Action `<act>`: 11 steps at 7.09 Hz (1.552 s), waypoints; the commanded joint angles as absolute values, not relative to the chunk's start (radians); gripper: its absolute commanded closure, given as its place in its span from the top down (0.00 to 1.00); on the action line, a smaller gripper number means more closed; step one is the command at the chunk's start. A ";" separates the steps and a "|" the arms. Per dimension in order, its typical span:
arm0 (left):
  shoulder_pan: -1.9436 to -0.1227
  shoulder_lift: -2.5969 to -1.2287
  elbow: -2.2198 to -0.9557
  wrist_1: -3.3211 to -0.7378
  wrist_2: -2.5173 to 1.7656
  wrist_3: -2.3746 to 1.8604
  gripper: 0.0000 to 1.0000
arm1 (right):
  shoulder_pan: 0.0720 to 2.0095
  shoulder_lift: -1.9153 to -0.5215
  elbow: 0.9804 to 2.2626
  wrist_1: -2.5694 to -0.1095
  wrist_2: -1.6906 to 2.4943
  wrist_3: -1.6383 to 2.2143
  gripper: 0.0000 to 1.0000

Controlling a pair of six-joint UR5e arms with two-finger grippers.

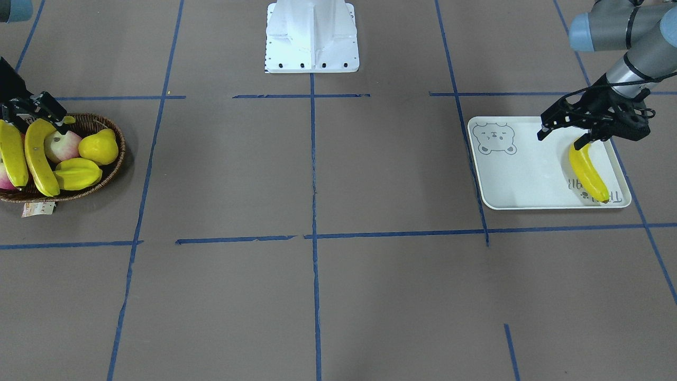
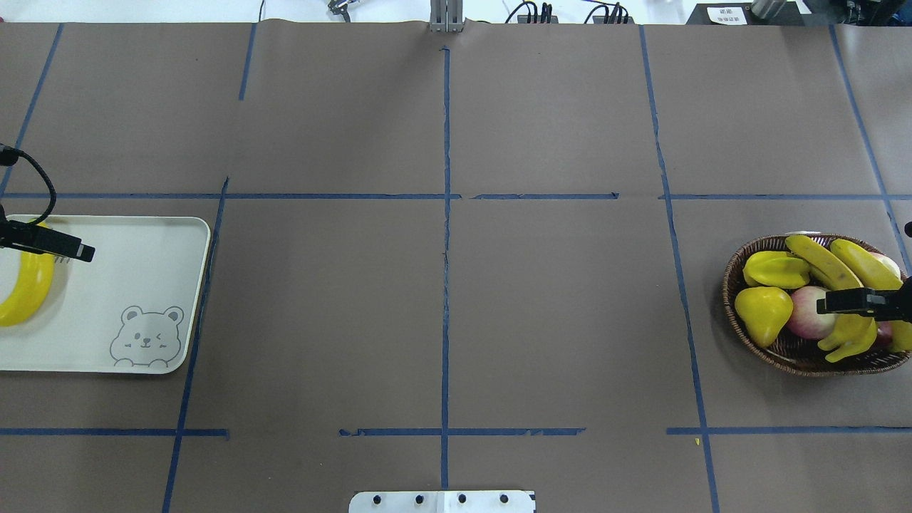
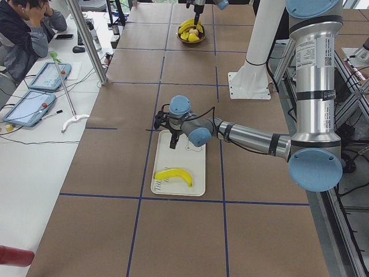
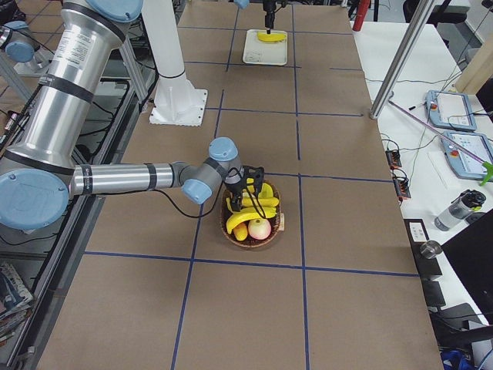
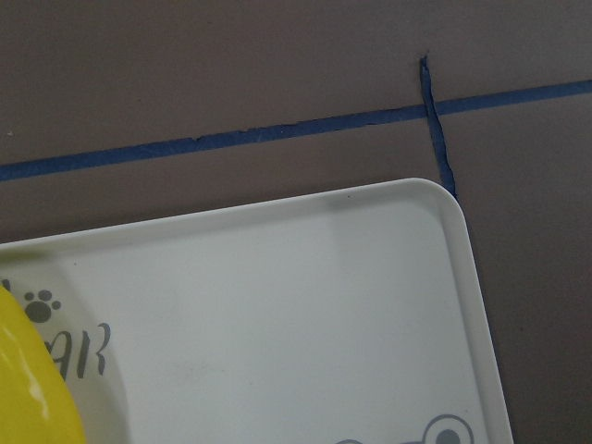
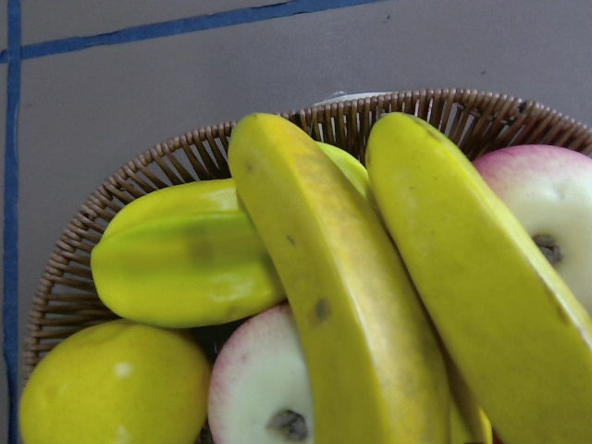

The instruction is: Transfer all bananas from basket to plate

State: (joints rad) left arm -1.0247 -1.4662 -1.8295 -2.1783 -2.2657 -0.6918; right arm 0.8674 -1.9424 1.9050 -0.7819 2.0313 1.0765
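One banana (image 1: 588,172) lies on the off-white plate (image 1: 529,180), near the lettered corner. My left gripper (image 1: 559,140) hangs open above the plate and holds nothing. The left wrist view shows the plate (image 5: 277,305) and a bit of that banana (image 5: 23,388). The wicker basket (image 1: 113,169) holds at least two bananas (image 1: 39,159) (image 1: 11,153) lying across other fruit. My right gripper (image 1: 34,117) hovers open over them. The right wrist view shows two bananas (image 6: 342,296) (image 6: 472,277) close below, with no fingers in it.
The basket (image 2: 734,278) also holds a ridged starfruit (image 2: 773,269), a round yellow fruit (image 2: 762,310) and pink apples (image 2: 809,313). A paper tag (image 1: 38,209) hangs at its rim. The robot base (image 1: 312,37) stands at mid table. Blue tape lines cross the brown table.
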 commanded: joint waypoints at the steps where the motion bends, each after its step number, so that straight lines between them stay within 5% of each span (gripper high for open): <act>1: -1.025 -1.465 -1.832 -2.178 -2.266 -0.692 1.00 | 0.870 -1.937 1.913 -0.781 2.042 1.075 0.60; 3: -1.025 -1.465 -1.832 -2.178 -2.266 -0.692 1.00 | 0.873 -1.940 1.924 -0.779 2.042 1.075 0.20; 7: -1.023 -1.466 -1.824 -2.178 -2.266 -0.692 1.00 | 0.880 -1.953 1.977 -0.781 2.045 1.074 0.06; 11: -1.006 -1.541 -1.835 -2.178 -2.270 -0.823 1.00 | 0.893 -1.849 2.013 -0.781 2.057 1.142 0.05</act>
